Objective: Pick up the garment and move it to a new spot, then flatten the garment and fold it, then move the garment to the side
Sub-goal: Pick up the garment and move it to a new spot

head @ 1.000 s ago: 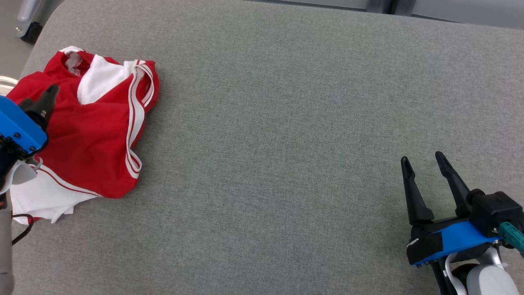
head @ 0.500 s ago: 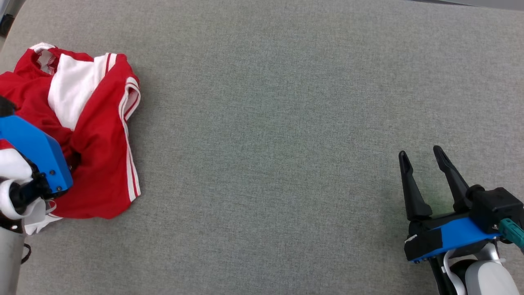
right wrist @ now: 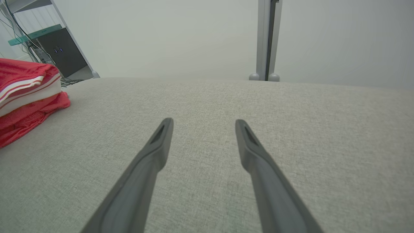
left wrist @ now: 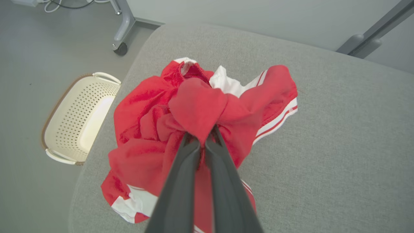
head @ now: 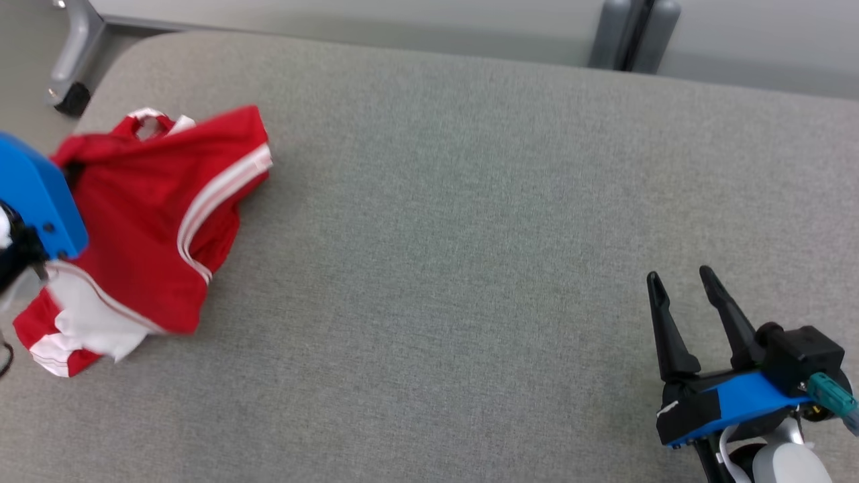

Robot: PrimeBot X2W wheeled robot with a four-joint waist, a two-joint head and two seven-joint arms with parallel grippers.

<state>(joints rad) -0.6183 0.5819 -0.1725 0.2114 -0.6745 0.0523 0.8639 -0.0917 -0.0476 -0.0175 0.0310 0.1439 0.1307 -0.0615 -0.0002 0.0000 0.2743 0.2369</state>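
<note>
Red garment [head: 141, 194] | white panels, striped trim | crumpled, bunched heap

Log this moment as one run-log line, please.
step: pick up | left gripper: shut on garment, fold pinched | right gripper: open, empty, over table | garment: crumpled, table's left end

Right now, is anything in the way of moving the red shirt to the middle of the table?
Nothing visible is. The left claw is shut on the red and white shirt, and the right claw sits open at the near right corner of the gray table.
</note>
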